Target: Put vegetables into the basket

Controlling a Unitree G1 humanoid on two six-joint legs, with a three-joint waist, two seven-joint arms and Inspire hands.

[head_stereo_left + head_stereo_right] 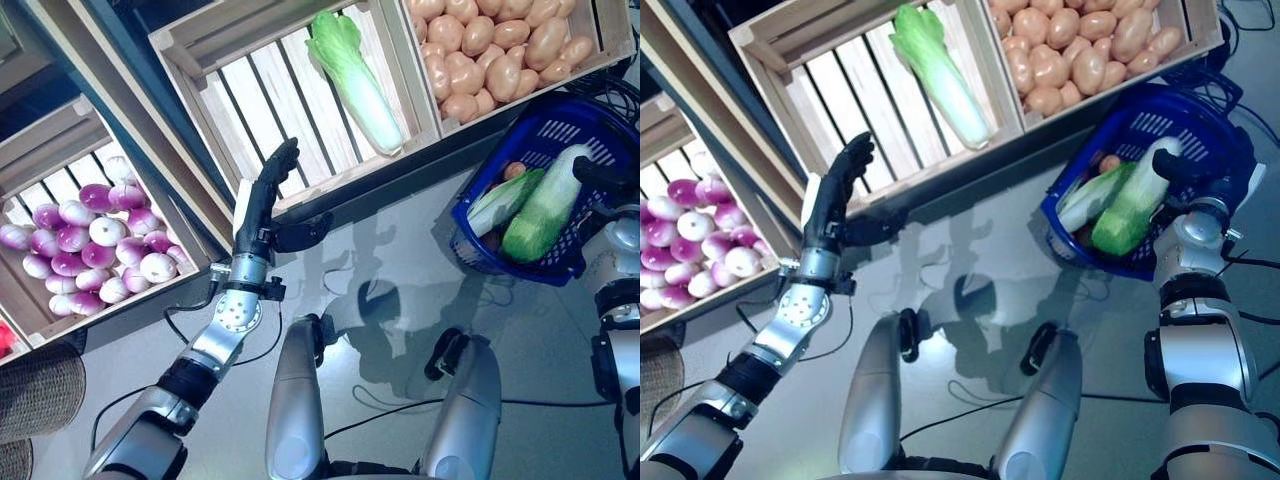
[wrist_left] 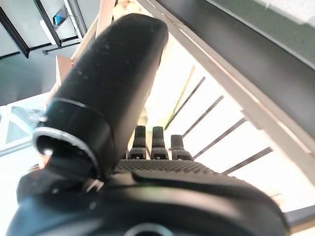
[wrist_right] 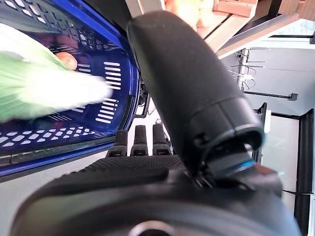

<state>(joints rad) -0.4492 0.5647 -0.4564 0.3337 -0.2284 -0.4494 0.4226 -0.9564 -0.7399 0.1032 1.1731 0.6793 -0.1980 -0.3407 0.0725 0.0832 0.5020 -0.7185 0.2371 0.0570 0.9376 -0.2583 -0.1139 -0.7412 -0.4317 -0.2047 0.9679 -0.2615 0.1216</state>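
The blue plastic basket stands on the grey floor at the right, below the stand. In it lie two green and white napa cabbages, side by side, and a small round brownish vegetable. My right hand is beside the basket's right rim with its fingers straight and holds nothing; its wrist view shows the basket wall and a cabbage. My left hand is raised at the front edge of a slatted wooden crate, fingers straight, thumb out to the side, empty.
The wooden stand's crates run across the back and left, and its dark frame edge is just left of my left hand. A wicker basket sits at the lower left. Grey floor lies between the stand and the blue basket.
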